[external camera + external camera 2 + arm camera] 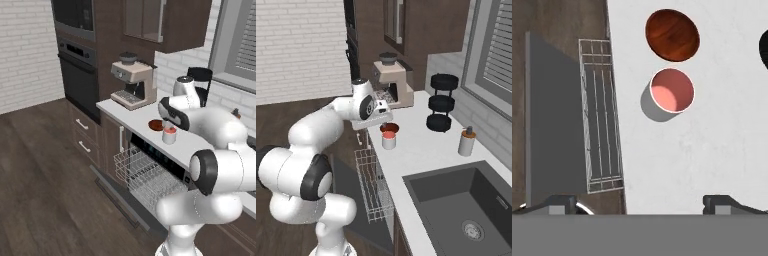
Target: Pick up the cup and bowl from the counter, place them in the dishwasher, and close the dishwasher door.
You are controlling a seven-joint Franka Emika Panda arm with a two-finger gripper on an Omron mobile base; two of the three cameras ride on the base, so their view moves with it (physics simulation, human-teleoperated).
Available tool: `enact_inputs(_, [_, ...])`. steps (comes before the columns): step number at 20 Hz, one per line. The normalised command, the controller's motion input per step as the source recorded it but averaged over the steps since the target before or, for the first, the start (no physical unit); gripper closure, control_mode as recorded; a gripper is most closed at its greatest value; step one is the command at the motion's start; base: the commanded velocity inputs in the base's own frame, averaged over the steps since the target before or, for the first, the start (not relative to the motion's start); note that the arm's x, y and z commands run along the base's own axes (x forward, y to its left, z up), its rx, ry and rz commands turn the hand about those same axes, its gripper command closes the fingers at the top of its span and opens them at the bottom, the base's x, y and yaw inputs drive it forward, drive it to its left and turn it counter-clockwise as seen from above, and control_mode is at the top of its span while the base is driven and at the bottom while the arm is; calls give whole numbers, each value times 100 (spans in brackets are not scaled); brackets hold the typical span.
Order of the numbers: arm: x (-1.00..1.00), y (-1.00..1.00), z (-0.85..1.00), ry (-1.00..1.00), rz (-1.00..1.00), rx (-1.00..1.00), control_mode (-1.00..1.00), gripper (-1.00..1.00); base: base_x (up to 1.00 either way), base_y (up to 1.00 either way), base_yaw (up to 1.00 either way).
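- Hand view looks straight down for you: the cup [672, 90] stands upright on the white counter [712, 150], its pinkish-red inside facing the camera, and the bowl [672, 35] lies just beside it, apart from it by a thin strip of worktop.
- You see the two dark fingertips [562, 204] set wide apart at the bottom of that view, with nothing between them, so the gripper [644, 205] is released and hangs above the counter edge, off to one side of the cup.
- Left base view gives you the dishwasher [165, 162] with its dishwasher door [117, 197] folded down flat and the wire rack [145, 175] pulled out over it.
- From there you also find the cup [169, 135] and bowl [156, 124] near the counter's front edge, directly above the open unit.
- Right base view shows you the gripper [372, 121] poised beside the cup [388, 139], not touching it.
- Further along you have the coffee machine [391, 82], the black three-tier rack [441, 102], the soap bottle [467, 141] and the sink [466, 210].
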Motion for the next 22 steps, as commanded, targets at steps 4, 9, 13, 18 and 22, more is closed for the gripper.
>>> enact_inputs(4, [47, 10, -50, 0, 0, -12, -100, -100, 0, 0, 0])
enact_inputs(9, [41, 11, -48, 0, 0, -2, -100, -100, 0, 0, 0])
enact_inputs(13, [47, 2, -43, 0, 0, 0, -100, -100, 0, 0, 0])
enact_inputs(18, [51, 0, -36, 0, 0, 0, -100, -100, 0, 0, 0])
enact_inputs(22, [46, -1, -31, 0, 0, 0, -100, -100, 0, 0, 0])
